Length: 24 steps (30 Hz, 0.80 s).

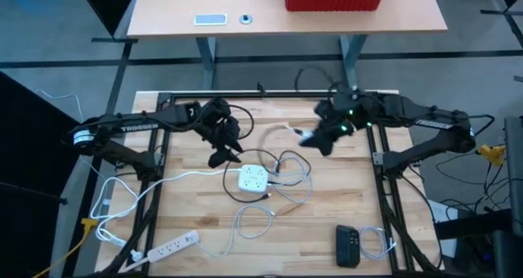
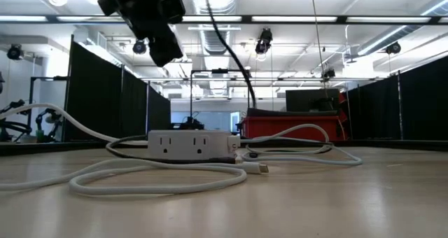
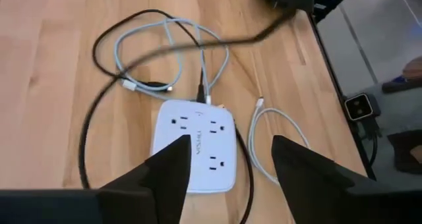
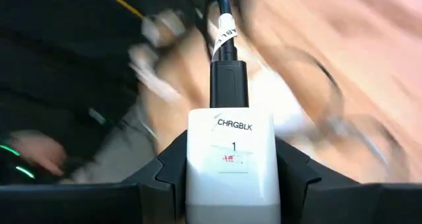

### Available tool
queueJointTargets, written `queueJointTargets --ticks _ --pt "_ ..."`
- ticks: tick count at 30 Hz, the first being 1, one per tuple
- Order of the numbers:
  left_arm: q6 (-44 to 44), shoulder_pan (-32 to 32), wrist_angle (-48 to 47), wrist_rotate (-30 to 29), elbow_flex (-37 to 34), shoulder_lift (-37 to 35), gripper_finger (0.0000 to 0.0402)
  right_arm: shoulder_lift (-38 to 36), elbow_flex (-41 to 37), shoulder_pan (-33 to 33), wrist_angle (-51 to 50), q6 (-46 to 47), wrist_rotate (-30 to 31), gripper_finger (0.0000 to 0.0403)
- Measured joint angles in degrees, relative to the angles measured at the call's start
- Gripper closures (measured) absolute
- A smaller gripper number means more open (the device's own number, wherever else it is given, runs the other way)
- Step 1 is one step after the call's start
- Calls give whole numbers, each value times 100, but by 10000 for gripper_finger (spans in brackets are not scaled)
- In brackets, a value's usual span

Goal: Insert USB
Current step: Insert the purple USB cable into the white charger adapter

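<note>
Right now your right gripper (image 4: 229, 178) is clamped on a white charger block (image 4: 229, 159) labelled CHRGBLK, with a dark cable (image 4: 224, 26) plugged into its end; in the high view that gripper (image 1: 315, 141) hangs over the far middle of the wooden table (image 1: 196, 221), to the right of centre, and the background behind the block is too smeared to read. Your left gripper (image 3: 231, 159) hovers above the white power strip cube (image 3: 194, 145), fingers (image 3: 173, 165) spread apart and holding nothing; from above you see it (image 1: 222, 155) just left of and beyond the cube (image 1: 252, 178). You can see the cube sitting near the table's centre with three outlets on its top face and loose white and black cables looping round it. A white USB cable (image 3: 267, 141) lies just right of the cube, its small plug end pointing away. From the low view the cube (image 2: 192, 143) stands on the tabletop with a white connector (image 2: 262, 167) lying in front of it. Farther off you have a long white power strip (image 1: 172, 245) at the near left and a dark device (image 1: 348, 245) at the near right.
</note>
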Motion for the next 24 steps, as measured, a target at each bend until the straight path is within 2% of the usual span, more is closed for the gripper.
queueJointTargets --ticks 5,8,13,17,21,24 --pt "-8 27 18 -16 -132 -7 237 8 -15 480 -2669 543 199 280" --pt "47 64 82 -11 -207 -7 254 73 -59 992 -3503 1075 109 280" --pt "151 112 246 -14 -225 -7 279 109 -292 2016 -3490 2114 17 280" --pt "157 145 510 -15 -227 -10 294 68 -637 2530 -3390 3271 8 280" --pt "168 151 687 -14 -227 -12 298 -16 -1056 3004 -3128 4318 -86 280" --pt "186 147 685 -11 -227 -12 295 -12 -1364 3382 -2882 4686 -301 280"
